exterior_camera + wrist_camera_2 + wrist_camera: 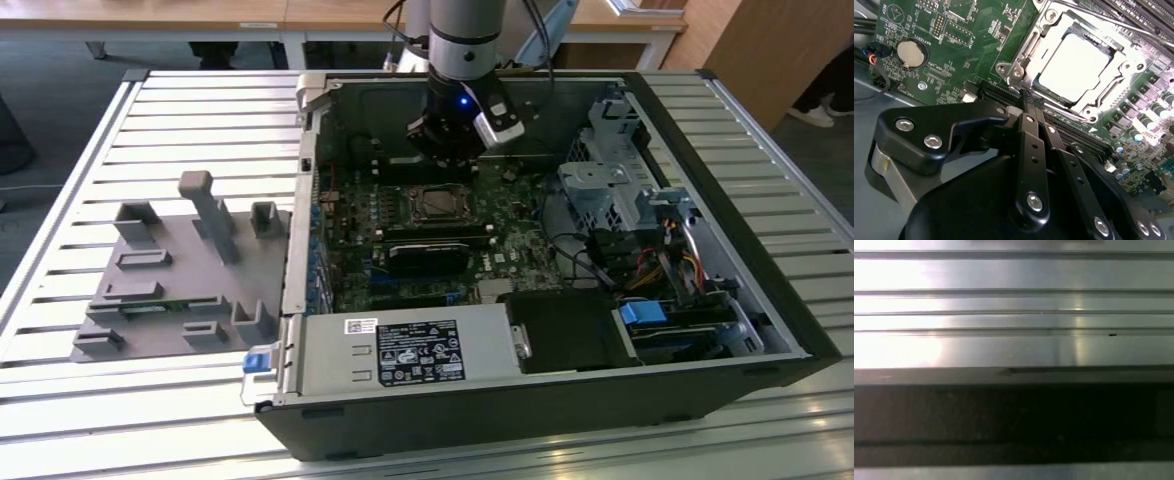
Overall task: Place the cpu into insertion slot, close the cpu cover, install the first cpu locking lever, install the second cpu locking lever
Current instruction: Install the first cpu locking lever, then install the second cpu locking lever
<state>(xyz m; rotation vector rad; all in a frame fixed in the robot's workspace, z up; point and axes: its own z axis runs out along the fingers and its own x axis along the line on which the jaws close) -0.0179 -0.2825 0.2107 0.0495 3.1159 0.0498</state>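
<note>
Up close in the second wrist view, clenched empty hand (1029, 97) beside cpu (1074, 62) under cpu cover (1054, 25)

Pale silvery cpu (1072, 64) flat in insertion slot (1114, 47); cpu cover (1050, 23) framing it

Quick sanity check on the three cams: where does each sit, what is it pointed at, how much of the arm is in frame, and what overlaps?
Exterior view: off the arm, high, looking down on the open black computer case on the slatted metal table; the arm and gripper hang over the green motherboard.
Second wrist view: on the arm, looking past the black gripper at the silvery square cpu seated under the metal cpu cover.
First wrist view: on the arm, facing metal slats; no arm parts.
Shared: exterior and second wrist views both show gripper, motherboard and socket.
</note>
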